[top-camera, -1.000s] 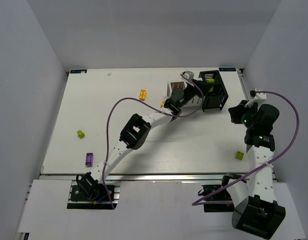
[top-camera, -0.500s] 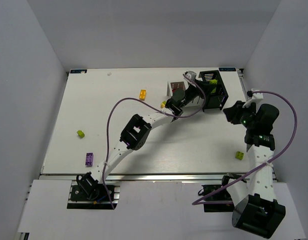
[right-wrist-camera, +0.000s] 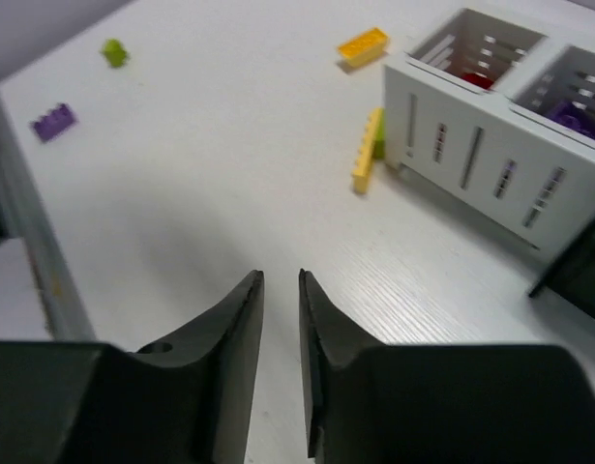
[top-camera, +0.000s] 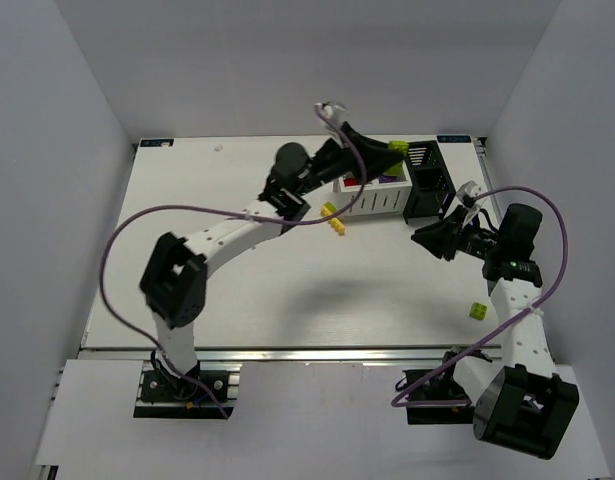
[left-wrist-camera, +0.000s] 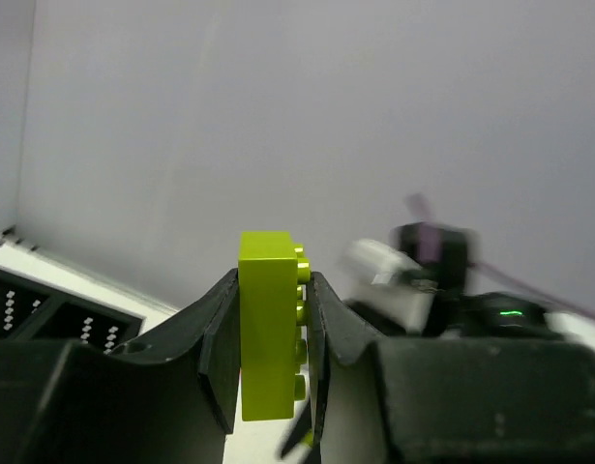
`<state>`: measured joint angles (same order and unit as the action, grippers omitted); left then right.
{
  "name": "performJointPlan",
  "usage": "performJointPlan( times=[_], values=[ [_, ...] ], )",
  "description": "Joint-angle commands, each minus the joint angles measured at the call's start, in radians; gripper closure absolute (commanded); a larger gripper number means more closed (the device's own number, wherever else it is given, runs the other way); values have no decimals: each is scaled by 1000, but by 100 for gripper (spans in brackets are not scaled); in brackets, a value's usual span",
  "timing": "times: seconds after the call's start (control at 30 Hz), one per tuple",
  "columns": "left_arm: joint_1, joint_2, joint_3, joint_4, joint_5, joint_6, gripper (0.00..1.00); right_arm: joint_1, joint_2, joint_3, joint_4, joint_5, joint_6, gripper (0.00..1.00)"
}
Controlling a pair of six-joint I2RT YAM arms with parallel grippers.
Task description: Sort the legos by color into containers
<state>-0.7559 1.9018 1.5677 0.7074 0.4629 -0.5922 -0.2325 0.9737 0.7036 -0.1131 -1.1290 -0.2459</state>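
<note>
While hanging near the white box (top-camera: 377,205) and black bin (top-camera: 432,190), the left gripper (top-camera: 392,149) is holding a lime brick (top-camera: 396,146). Left wrist: fingers are pinching that brick upright. Right wrist: right gripper (right-wrist-camera: 280,290) is hovering over the table (right-wrist-camera: 181,193), jaws slightly parted, empty; a yellow brick (right-wrist-camera: 367,150) is lying beside the box.

I am pinching a lime green brick (left-wrist-camera: 268,329) upright in my left hand (left-wrist-camera: 273,290), its studs facing right. The right arm (left-wrist-camera: 432,280) is showing blurred behind; a black bin (left-wrist-camera: 45,314) is sitting lower left.
</note>
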Motion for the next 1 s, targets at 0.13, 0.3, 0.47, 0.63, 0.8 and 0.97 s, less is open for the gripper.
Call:
performJointPlan(
  times=[0.13,0.3,0.47,0.63,0.8,0.97],
  values=[
    [99,-198,-440,306,206,-404,100,53,126,78,227,-381,238,34],
    [99,-162,-494,412,267,-500,100,200,183,166,127,-324,204,21],
    [89,-136,-476,411,276,-505,100,332,249,157,314,-175,441,18],
    [79,-127,-475,409,263,-509,99,371,301,185,234,-77,442,18],
    [79,-118,-477,414,273,-514,97,383,345,198,335,-94,575,14],
    [79,-130,-489,397,266,-500,96,387,387,226,424,-110,709,22]
  ],
)
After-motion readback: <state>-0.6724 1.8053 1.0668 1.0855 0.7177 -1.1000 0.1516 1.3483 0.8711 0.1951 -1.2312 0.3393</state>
